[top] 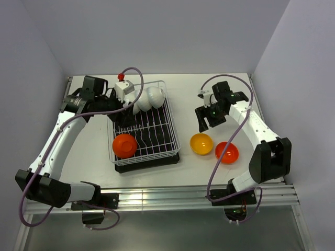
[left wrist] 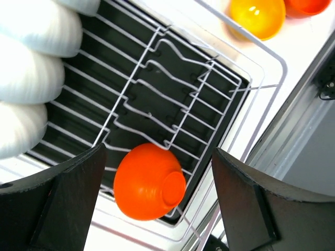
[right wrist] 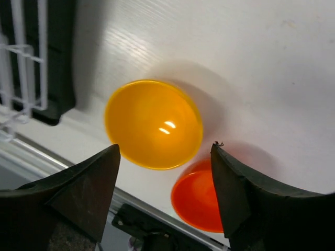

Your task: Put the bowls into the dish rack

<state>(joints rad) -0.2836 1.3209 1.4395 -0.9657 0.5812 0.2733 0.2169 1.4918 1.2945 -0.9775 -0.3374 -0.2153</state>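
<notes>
Rack (top: 157,130) is set left of centre on the tabletop (top: 209,94), on a black tray. White bowls (top: 149,98) are stood on edge at its far end, packed against each other. The racked red bowl (left wrist: 149,183) is seen at the near left corner, tipped with its foot toward the camera. Two bowls are left outside, right of the rack: the yellow bowl (right wrist: 153,124) mouth up, and the loose red bowl (right wrist: 196,201) just beside it on the near side; whether the rims touch cannot be told. The right pincer (right wrist: 163,154) is spread wide and held above the yellow bowl, nothing gripped. The left pincer (left wrist: 157,154) is likewise spread, empty, over the rack. The bowls are judged light, rigid and glossy, so slippery under the pads; probably plastic, though a brittle ware cannot be ruled out. A hold across the rim is advised, one finger inside the wall and one outside, on the side away from the neighbouring bowl. Pinching over the full width looks unlikely to hold. The tabletop is smooth and white, with faint grain, so a nudged bowl may be expected to slide. The cell is closed by pale walls at the back and both sides, and a metal rail (top: 183,196) runs along the near edge.
</notes>
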